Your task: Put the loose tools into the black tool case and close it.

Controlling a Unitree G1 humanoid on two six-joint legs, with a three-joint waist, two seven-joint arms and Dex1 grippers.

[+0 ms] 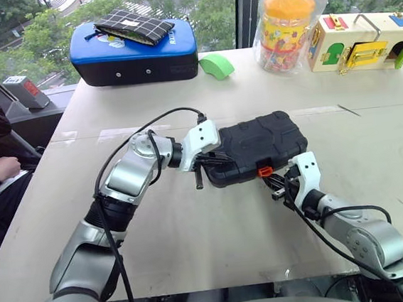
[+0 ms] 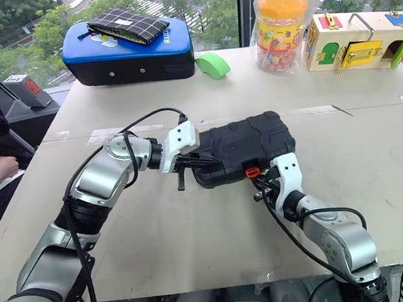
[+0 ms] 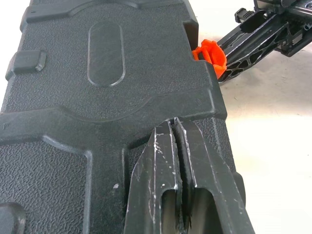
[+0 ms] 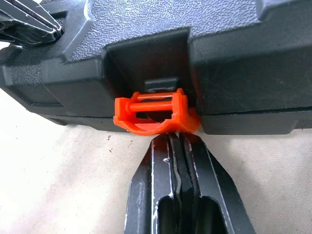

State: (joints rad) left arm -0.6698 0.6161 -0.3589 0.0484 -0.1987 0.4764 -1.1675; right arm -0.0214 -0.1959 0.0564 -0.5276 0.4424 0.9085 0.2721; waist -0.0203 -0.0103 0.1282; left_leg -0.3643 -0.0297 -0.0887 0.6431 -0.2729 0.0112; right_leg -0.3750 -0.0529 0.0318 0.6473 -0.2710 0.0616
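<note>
On the pale table point(image 1: 196, 244) by the window, the black tool case point(image 1: 258, 145) lies shut mid-table, long axis left-right; right gripper point(image 4: 175, 141), fingers together, sits just under the orange latch point(image 4: 155, 115) on its near edge, while left gripper point(image 3: 176, 127), fingers together, presses the lid's left end.

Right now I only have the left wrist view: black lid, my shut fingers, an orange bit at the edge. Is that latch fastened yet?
Observer: Not fastened. In the right wrist view the orange latch hangs open below the seam of the black tool case, its loop off the catch.
Operator: Where is the other gripper?
Observer: The right gripper is shut, its tips right under the latch.
Operator: And mine, is it on the lid or beside it?
Observer: From the head camera, the left gripper sits at the case's left end, against its corner.
Operator: Any tools left out?
Observer: None lie on the table near the case.
</note>
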